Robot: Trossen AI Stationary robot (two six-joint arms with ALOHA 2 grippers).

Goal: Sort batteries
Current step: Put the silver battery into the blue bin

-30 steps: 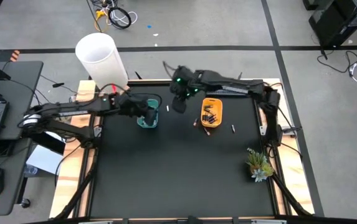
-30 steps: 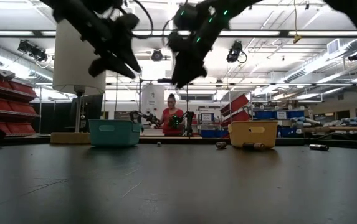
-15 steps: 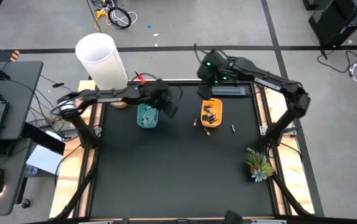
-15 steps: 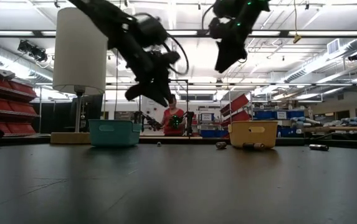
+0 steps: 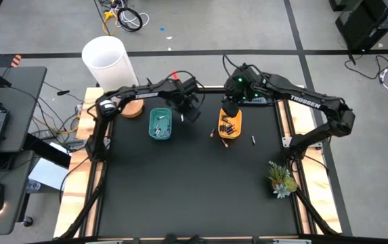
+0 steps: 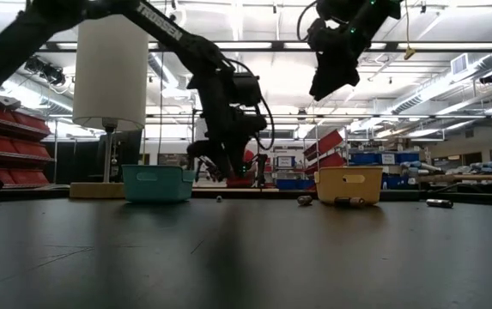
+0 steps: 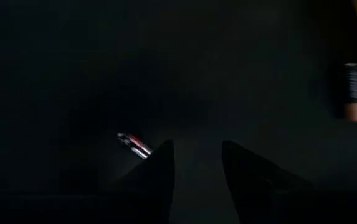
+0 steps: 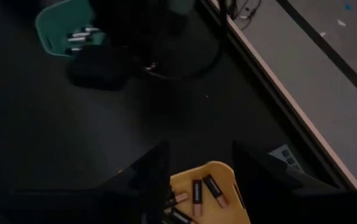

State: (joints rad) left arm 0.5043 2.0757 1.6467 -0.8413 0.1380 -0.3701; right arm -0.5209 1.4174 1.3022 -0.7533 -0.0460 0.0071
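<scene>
Left gripper (image 5: 192, 112) moved off teal tray (image 5: 160, 125); "TROSSEN" on right arm (image 5: 309, 103).

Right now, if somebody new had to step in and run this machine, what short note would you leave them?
Left gripper: open, empty, low over the mat right of the teal tray, near a silver battery.
Right gripper: open, empty, above the yellow tray.
Done: silver batteries in teal, dark batteries in yellow.
Left: loose batteries on the mat around the yellow tray.
</scene>
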